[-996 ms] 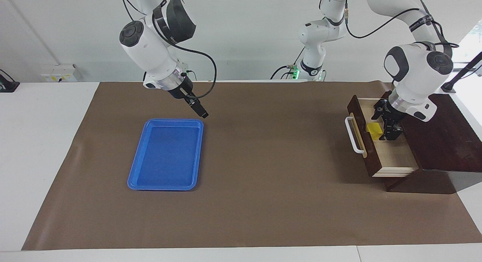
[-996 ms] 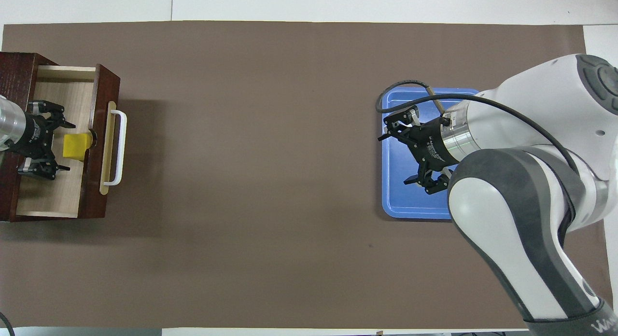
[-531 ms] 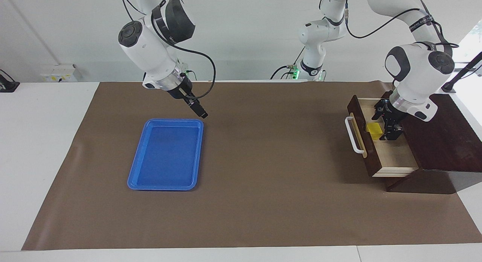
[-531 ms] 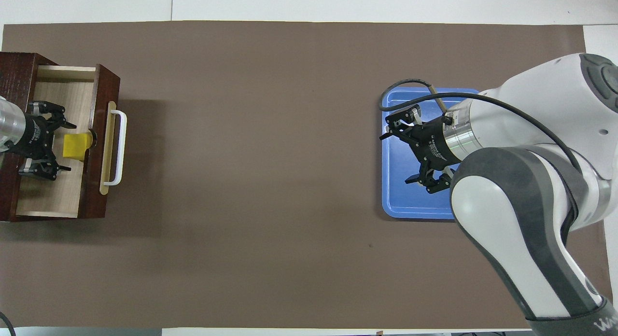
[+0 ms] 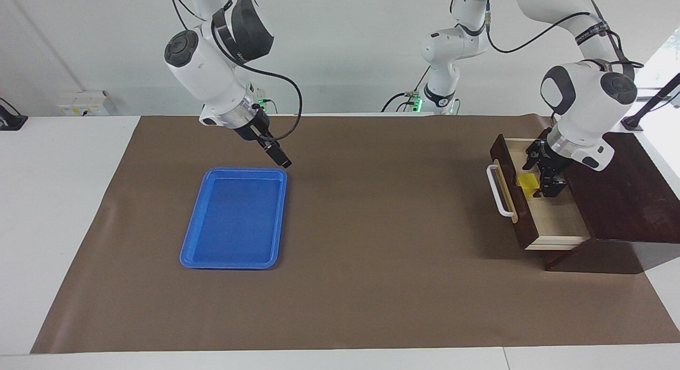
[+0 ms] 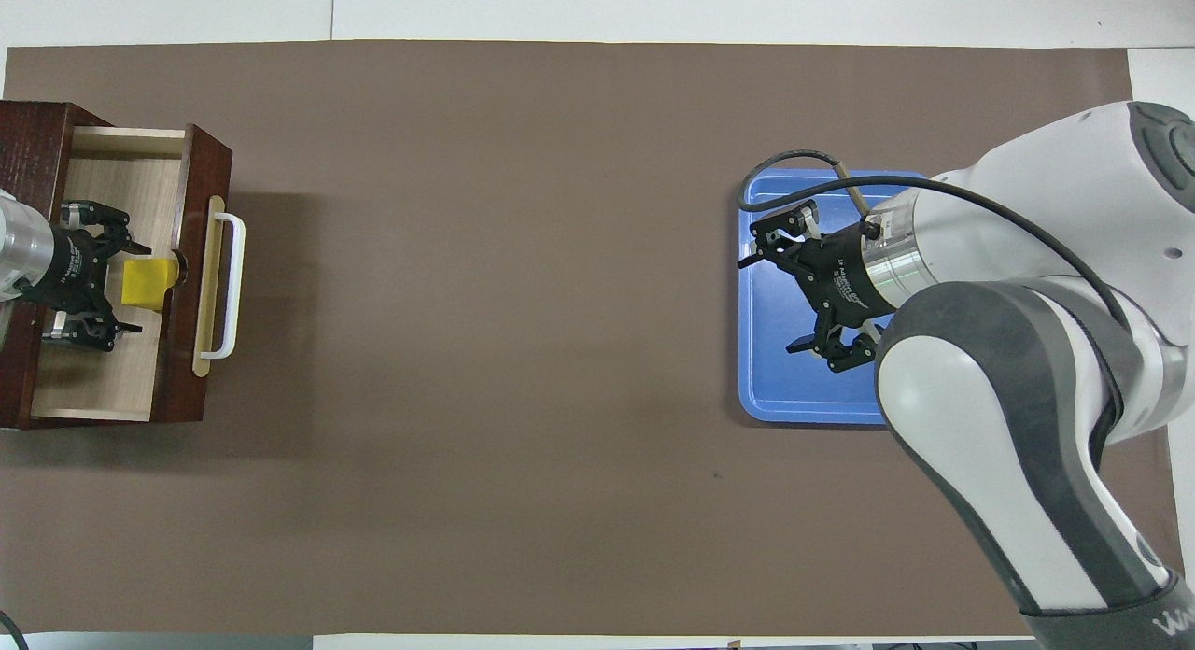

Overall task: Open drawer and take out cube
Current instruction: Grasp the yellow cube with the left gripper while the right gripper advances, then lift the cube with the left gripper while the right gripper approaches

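So the drawer (image 5: 536,200) is pulled well out of its dark wooden box at the left arm's end of the table: dark brown front, white bar handle on a tan strip, pale wood inside. The cube (image 5: 527,182), small and bright yellow, sits in it right by the front panel, probably touching it, hard to say.

Little can be read. White lettering that seems to begin "WA" stands on the dark band of the right arm (image 6: 1074,501), cut off at the overhead view's bottom right corner. Small white print runs along both gripper bodies and the arms' dark bands, too small to read.
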You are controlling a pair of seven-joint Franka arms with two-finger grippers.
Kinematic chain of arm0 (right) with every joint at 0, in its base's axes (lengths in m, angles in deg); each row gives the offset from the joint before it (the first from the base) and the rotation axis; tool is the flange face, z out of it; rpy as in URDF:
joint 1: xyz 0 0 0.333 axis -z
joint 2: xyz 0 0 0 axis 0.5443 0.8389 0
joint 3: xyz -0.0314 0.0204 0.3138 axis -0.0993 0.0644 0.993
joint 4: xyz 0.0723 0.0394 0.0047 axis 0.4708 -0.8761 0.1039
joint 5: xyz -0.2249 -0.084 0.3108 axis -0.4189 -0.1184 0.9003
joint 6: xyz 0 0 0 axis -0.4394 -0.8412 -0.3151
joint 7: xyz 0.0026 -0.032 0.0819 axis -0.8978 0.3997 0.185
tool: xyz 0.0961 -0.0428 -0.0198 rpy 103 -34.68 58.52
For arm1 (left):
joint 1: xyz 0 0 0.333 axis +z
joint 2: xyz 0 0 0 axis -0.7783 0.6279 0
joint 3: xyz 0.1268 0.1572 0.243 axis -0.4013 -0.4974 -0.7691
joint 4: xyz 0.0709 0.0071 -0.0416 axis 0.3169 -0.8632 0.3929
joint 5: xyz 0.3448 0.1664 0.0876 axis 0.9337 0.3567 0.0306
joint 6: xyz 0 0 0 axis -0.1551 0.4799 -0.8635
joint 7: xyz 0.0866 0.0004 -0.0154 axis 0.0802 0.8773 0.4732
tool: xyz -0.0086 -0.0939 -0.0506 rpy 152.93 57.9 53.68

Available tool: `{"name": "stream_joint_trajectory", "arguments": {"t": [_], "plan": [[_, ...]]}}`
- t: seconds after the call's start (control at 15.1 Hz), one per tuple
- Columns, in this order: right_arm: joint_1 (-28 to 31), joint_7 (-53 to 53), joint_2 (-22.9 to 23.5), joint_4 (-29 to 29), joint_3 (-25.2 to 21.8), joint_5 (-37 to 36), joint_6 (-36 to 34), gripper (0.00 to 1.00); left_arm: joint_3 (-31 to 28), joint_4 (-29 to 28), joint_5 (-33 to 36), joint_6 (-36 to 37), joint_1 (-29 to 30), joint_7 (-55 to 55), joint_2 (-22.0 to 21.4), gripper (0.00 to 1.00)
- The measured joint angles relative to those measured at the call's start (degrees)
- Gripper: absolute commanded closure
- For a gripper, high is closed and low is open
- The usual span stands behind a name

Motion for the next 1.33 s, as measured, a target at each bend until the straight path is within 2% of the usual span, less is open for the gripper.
{"name": "stream_joint_trajectory", "arguments": {"t": [0.2, 0.27, 0.33, 0.4, 0.73, 0.93, 1.13, 1.33], "plan": [[0.32, 0.0, 0.01, 0.0, -0.01, 0.0, 0.07, 0.0, 0.01, -0.47, -0.53, -0.05, 0.0, -0.05, -0.34, 0.49], [0.4, 0.0, 0.01, 0.0, -0.05, 0.0, 0.09, 0.0, 0.02, -0.62, -0.67, -0.06, 0.0, -0.05, -0.43, 0.64], [0.41, 0.0, 0.01, 0.0, -0.1, 0.0, 0.1, 0.0, 0.02, -0.71, -0.75, -0.1, 0.0, -0.08, -0.51, 0.92], [0.41, 0.0, 0.01, 0.0, -0.14, 0.0, 0.1, 0.0, 0.03, -0.79, -0.8, -0.11, -0.01, -0.09, -0.57, 1.0], [0.41, 0.0, 0.01, 0.0, -0.22, 0.0, 0.13, 0.0, 0.06, -0.77, -1.04, -0.56, -0.01, -0.08, -0.63, 1.0], [0.42, 0.0, 0.02, 0.01, -0.28, 0.68, 0.21, 0.0, 0.09, 1.84, -2.07, -0.2, -0.11, -0.06, -0.75, 1.0], [0.44, 0.0, 0.02, 0.03, -0.33, 1.16, 0.41, 0.0, 0.48, 10.21, -4.04, 6.95, -1.16, 0.18, -0.19, 1.0], [0.49, 0.0, 0.02, 0.05, -0.39, 1.17, 0.49, 0.0, 0.56, 21.3, -4.44, 16.7, -5.05, 2.91, 2.83, 1.0]]}}
